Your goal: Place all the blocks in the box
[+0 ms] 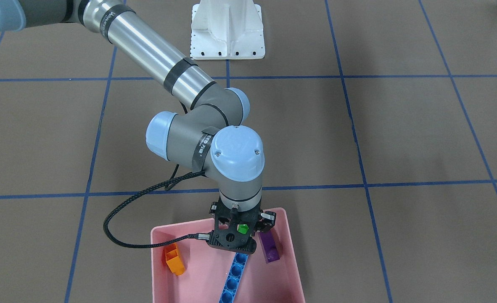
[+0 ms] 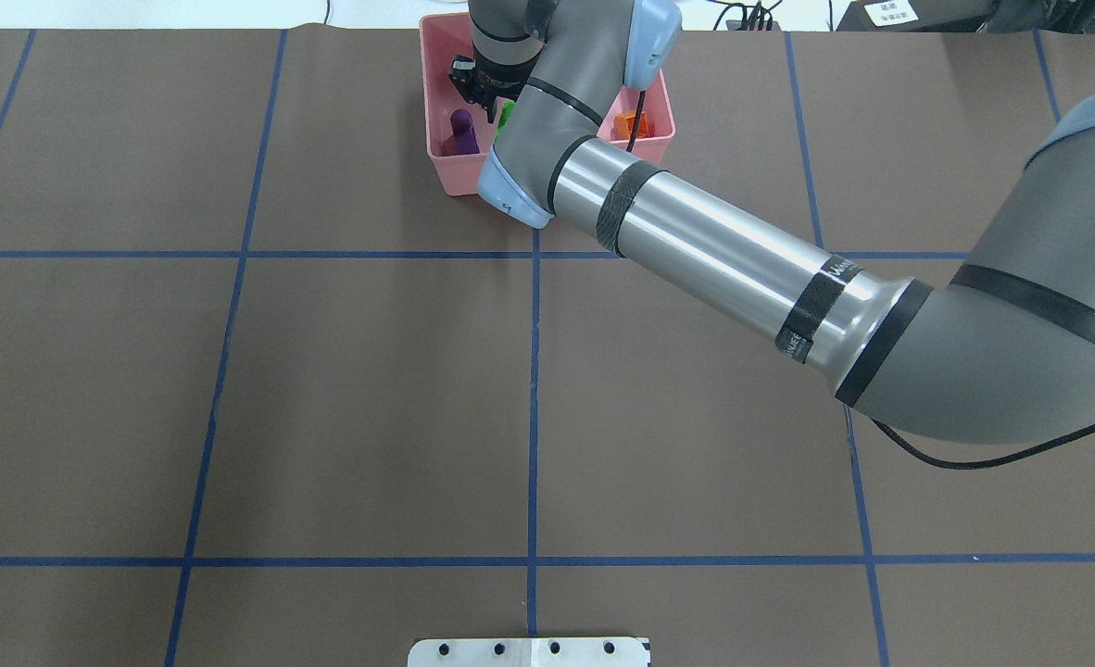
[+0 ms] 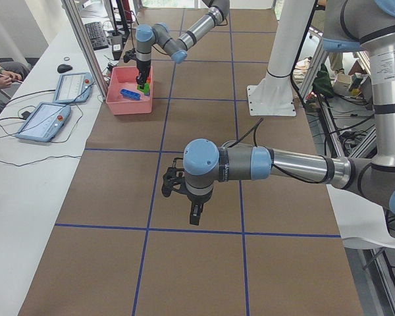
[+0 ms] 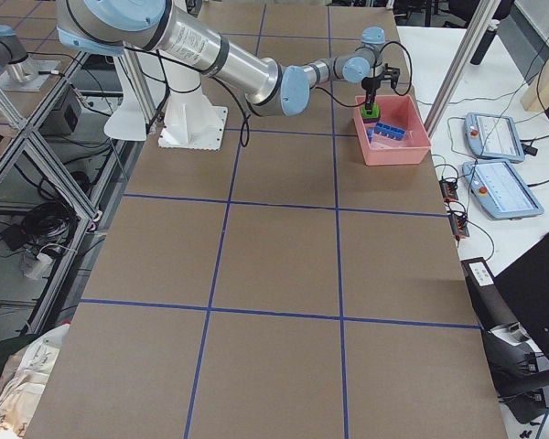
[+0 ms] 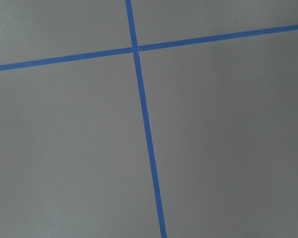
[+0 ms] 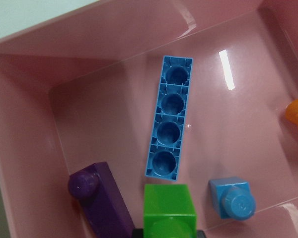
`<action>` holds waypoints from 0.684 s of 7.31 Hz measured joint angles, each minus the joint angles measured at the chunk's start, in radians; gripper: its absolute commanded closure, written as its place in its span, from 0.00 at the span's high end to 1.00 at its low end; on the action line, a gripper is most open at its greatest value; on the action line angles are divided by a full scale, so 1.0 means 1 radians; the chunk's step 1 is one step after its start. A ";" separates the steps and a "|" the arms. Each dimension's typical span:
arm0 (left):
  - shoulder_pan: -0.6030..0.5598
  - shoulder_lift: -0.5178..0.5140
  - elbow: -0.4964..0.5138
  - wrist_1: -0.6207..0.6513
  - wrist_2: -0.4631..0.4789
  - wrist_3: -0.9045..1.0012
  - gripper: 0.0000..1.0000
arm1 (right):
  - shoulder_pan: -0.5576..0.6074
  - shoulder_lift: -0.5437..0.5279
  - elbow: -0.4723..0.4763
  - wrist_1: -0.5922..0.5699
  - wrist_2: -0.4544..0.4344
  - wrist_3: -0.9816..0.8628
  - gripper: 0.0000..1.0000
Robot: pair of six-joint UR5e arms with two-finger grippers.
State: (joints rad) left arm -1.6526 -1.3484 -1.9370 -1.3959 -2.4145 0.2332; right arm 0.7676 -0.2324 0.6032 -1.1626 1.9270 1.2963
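The pink tray [image 1: 159,269] stands at the table's far edge from the robot. My right gripper [image 1: 242,232] hangs over it, opening to let go of the green brick [image 6: 169,210], which is well above the tray floor. In the tray lie the orange brick [image 1: 175,261], the purple brick [image 1: 269,248], the long blue four-stud brick [image 6: 169,131] and the small blue single-stud brick [image 6: 233,198]. My left gripper [image 3: 192,214] hangs above bare table far from the tray; it shows only in the exterior left view, so I cannot tell whether it is open or shut.
The white robot base [image 1: 227,29] stands at the robot's side of the table. Blue tape lines [image 5: 144,124] cross the brown table top. A black cable [image 1: 118,235] loops from my right wrist beside the tray.
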 measured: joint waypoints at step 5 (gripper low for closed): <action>0.001 -0.006 0.012 0.002 0.008 -0.007 1.00 | 0.039 0.018 0.060 -0.073 0.100 -0.011 0.99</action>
State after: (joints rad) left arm -1.6514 -1.3547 -1.9251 -1.3944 -2.4070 0.2259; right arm 0.8066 -0.2149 0.6636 -1.2357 2.0268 1.2853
